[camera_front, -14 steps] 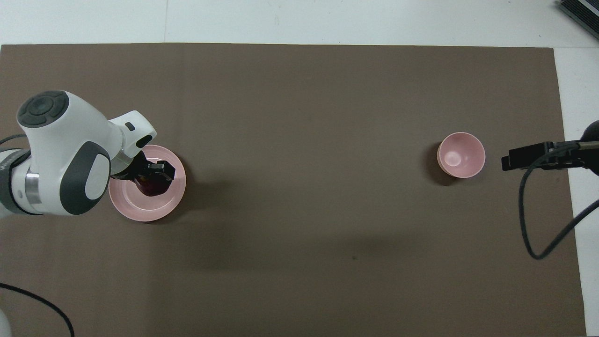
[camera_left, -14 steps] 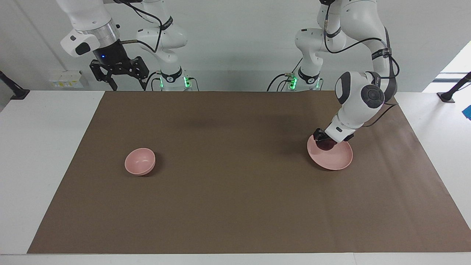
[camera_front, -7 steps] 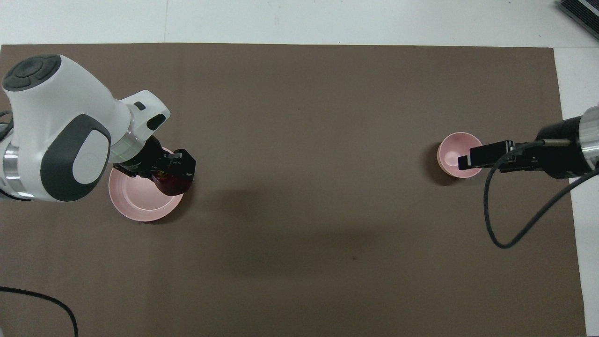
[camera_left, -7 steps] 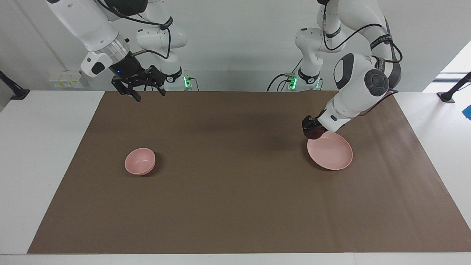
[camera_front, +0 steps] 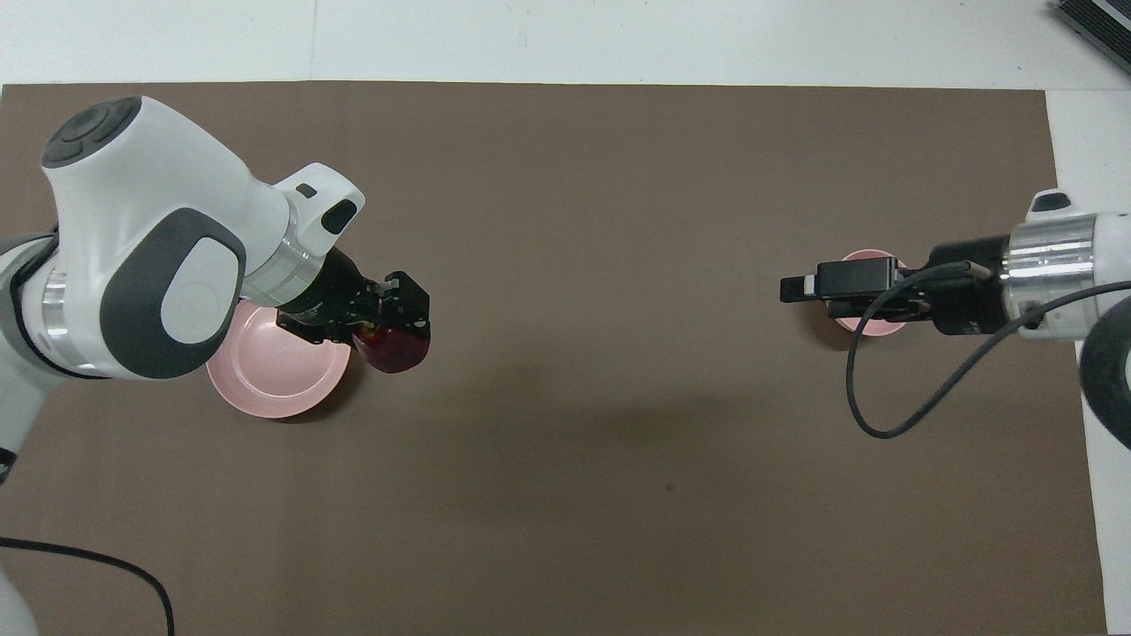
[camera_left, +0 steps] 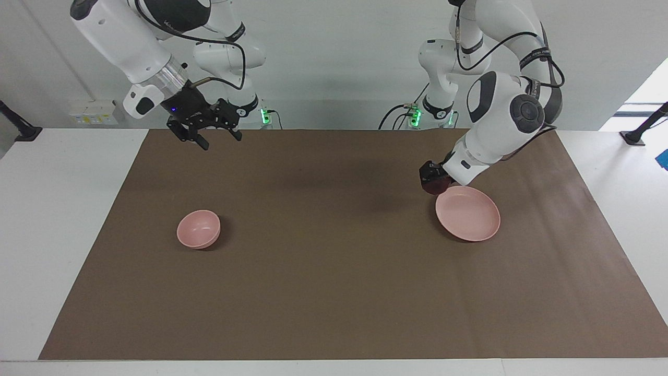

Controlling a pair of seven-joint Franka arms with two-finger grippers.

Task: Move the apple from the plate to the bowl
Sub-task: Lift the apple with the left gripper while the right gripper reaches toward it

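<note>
My left gripper (camera_left: pixel 434 181) is shut on the dark red apple (camera_left: pixel 433 188) and holds it in the air just off the rim of the pale pink plate (camera_left: pixel 469 215), toward the table's middle. The overhead view shows the apple (camera_front: pixel 395 350) in that gripper (camera_front: pixel 399 320) beside the bare plate (camera_front: pixel 269 378). The small pink bowl (camera_left: pixel 198 228) stands alone at the right arm's end. My right gripper (camera_left: pixel 219 139) is open and empty, high in the air. In the overhead view it (camera_front: pixel 800 287) covers most of the bowl (camera_front: pixel 870 326).
A brown mat (camera_left: pixel 334 292) covers most of the white table (camera_left: pixel 62 235); plate and bowl stand on it. A black cable (camera_front: pixel 870 415) hangs in a loop from the right arm's wrist.
My left gripper lifted the apple off the plate and carried it toward the table's middle. My right arm swung out from its rest and now hangs over the bowl's end of the mat.
</note>
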